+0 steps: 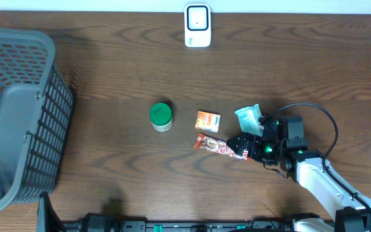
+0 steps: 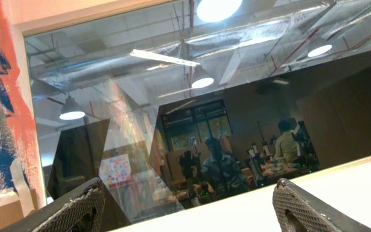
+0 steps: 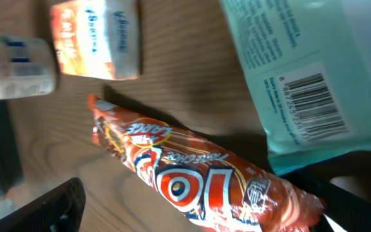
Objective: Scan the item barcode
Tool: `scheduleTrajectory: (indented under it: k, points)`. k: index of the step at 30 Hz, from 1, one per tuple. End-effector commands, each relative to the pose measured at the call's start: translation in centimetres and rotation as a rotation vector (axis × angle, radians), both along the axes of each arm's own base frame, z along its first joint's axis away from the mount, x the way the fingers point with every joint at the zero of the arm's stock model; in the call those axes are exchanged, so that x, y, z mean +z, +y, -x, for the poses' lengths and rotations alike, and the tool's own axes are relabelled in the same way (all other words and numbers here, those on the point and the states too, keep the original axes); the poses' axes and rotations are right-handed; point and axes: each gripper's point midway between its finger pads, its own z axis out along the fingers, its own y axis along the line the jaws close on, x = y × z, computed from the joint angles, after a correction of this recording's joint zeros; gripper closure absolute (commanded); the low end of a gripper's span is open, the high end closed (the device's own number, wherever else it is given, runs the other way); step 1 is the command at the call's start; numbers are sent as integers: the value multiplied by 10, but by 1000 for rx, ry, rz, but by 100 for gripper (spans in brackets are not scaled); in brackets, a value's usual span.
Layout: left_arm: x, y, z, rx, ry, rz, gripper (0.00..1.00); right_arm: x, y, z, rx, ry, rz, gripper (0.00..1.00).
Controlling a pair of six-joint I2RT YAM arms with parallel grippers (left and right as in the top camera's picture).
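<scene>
My right claw [image 1: 240, 147] is wide open around one end of the red snack bar [image 1: 212, 145] lying on the bench [image 1: 108, 71], so next I should squeeze, lift, and show its barcode to the white scanner [image 1: 198, 26]

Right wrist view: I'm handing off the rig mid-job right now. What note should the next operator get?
Left gripper: open, empty, aimed upward.
Right gripper: open, straddling the red snack bar, not gripping it.
Items: mint pouch, orange packet and green-lidded jar lie mid-table; scanner at the far edge.
Done: nothing lifted.
To do: close on the bar, show its barcode to the scanner.
</scene>
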Motion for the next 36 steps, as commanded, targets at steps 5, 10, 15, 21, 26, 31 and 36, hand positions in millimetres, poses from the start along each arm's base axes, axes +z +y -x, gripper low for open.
scheduleTrajectory:
  k: [5, 10, 15, 21, 26, 31, 36]
  points:
    - [0, -2, 3, -10, -10, -2, 16, -44, -6, 48, 5, 121, 21, 38]
    - [0, -2, 3, -10, -10, -2, 16, -44, -5, 48, 6, 115, 16, 79]
    - [0, -2, 3, -10, -9, -2, 16, -30, 9, 41, 47, 66, -77, 99]
    - [0, -2, 3, -10, -9, -2, 16, 12, 27, 25, 108, -52, -200, 98]
    - [0, -2, 3, -9, -6, -2, 16, 57, 25, 18, 96, -124, -186, 99]
    - [0, -2, 3, -9, -6, -2, 16, 89, -41, 15, -125, -159, 219, 99]
    - [0, -2, 3, -10, -6, -2, 16, 111, -82, 8, -262, -233, 464, 99]
